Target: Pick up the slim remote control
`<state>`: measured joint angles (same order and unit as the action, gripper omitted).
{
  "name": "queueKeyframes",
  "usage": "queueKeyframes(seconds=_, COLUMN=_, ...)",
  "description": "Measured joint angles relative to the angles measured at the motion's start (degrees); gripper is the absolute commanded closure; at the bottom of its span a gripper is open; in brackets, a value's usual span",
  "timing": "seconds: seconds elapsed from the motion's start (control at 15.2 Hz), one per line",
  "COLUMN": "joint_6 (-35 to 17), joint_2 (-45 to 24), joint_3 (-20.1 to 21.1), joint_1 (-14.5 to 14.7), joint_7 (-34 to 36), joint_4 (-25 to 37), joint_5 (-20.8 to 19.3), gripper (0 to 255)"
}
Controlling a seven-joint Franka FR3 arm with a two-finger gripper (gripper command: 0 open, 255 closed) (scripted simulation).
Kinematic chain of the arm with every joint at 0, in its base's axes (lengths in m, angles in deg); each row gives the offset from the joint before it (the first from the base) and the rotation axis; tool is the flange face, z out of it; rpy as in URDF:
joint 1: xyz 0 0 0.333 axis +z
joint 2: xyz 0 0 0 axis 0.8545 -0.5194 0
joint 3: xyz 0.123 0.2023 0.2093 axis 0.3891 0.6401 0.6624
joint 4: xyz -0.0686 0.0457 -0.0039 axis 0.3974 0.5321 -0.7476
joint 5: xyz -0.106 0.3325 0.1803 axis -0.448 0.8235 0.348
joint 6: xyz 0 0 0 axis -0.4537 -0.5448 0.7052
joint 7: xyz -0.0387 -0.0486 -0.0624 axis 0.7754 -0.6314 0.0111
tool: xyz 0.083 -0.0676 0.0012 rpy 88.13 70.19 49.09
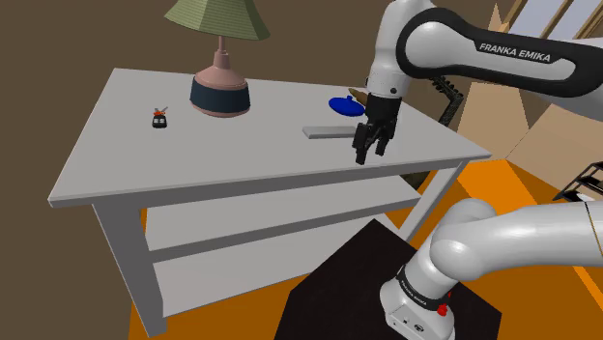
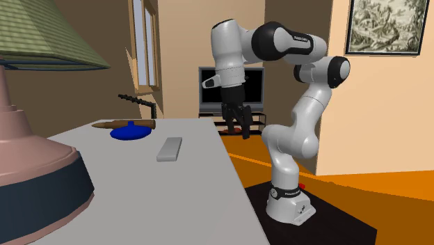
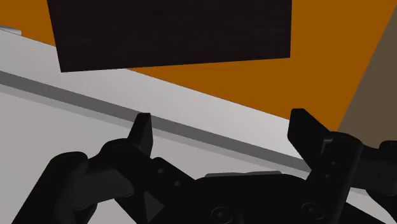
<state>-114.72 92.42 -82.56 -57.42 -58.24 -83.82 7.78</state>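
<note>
Over the grey table (image 1: 242, 159), from the shoulder view, the black gripper (image 1: 371, 155) hangs pointing down near the edge that faces the stand, unclenched and empty. The slim remote control (image 1: 327, 130), a flat grey slab, lies on the tabletop just to the gripper's left in this view, untouched. A blue dish (image 1: 346, 106) sits behind it, a lamp (image 1: 220, 58) with a pink base and green shade stands further left, and a small black object (image 1: 160, 119) rests beyond that.

From the second exterior view, the slim remote control (image 2: 169, 148) lies flat close to the table's right edge, with the blue dish (image 2: 130, 132) and a brown stick (image 2: 125, 124) beyond it. The gripper (image 2: 243, 131) hovers past that edge, before a dark screen (image 2: 209, 87).

Through the wrist view, the fingers (image 3: 142, 130) stand wide apart with nothing between them; beneath lie the table's edge, orange floor (image 3: 254, 89) and the black stand (image 3: 172, 32).
</note>
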Motion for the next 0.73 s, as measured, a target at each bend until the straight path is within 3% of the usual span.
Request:
queueKeyframes(seconds=0.2, joint_6=-0.98, joint_2=-1.03, joint_3=-1.94, joint_1=0.56, joint_7=-4.49, joint_4=0.55, joint_5=-1.75, gripper=0)
queueKeyframes(seconds=0.73, joint_6=-9.34, joint_2=-11.51, joint_3=-12.95, joint_1=5.23, joint_7=-34.31, joint_4=6.8, joint_5=-9.31, gripper=0)
